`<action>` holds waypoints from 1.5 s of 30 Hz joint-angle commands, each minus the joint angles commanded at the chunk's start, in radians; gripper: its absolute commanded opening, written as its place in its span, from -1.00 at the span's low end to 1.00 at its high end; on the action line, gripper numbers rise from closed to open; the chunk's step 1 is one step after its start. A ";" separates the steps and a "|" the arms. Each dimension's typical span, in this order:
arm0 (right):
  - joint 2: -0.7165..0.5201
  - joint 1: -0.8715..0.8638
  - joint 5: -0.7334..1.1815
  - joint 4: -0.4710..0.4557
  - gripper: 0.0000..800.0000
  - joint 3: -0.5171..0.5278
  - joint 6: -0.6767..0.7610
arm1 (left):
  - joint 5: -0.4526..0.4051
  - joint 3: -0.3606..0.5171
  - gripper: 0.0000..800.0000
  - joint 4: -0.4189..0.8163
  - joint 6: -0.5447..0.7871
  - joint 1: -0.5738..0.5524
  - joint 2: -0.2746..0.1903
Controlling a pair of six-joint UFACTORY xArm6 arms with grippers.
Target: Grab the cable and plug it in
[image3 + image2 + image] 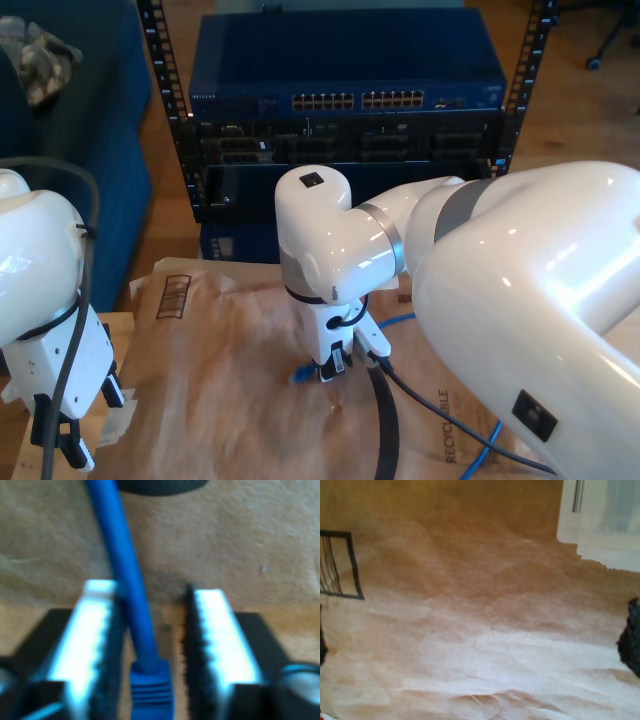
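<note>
Fingers (pixel 95 645) of my second gripper (pixel 150 645) stand apart around the cable (pixel 125 580), apparently not yet pinching it.

bright blue cable (pixel 122 570), tan paper (pixel 230 400), white arms (pixel 520 300), navy switch (pixel 345 55)

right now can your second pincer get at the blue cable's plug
Probably yes. My second pincer is open, with the cable running between its fingers and the plug lying in the gap on the brown paper; nothing blocks it from closing.
</note>
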 joint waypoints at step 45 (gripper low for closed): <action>-0.677 -0.489 0.298 0.545 -0.98 0.166 0.006 | 0.124 -0.631 1.00 -0.713 -0.164 -0.232 0.141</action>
